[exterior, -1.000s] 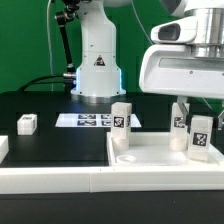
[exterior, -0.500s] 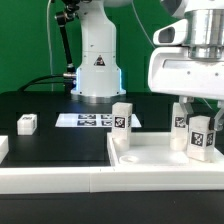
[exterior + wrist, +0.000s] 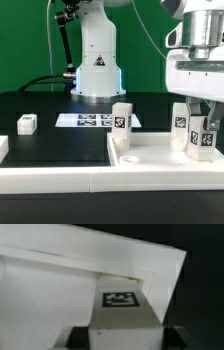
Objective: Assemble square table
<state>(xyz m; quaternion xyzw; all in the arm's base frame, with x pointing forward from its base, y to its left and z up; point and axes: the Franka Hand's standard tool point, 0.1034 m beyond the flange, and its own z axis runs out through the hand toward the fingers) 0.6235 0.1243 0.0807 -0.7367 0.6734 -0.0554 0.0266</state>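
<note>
Tabletop (image 3: pixel 150 158) runs off frame, gripper (image 3: pixel 202 120) straddling its leg (image 3: pixel 201 142), contact unclear.

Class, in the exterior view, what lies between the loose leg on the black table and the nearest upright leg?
The marker board lies flat between the loose leg and that upright leg, shown only in the exterior view.
</note>
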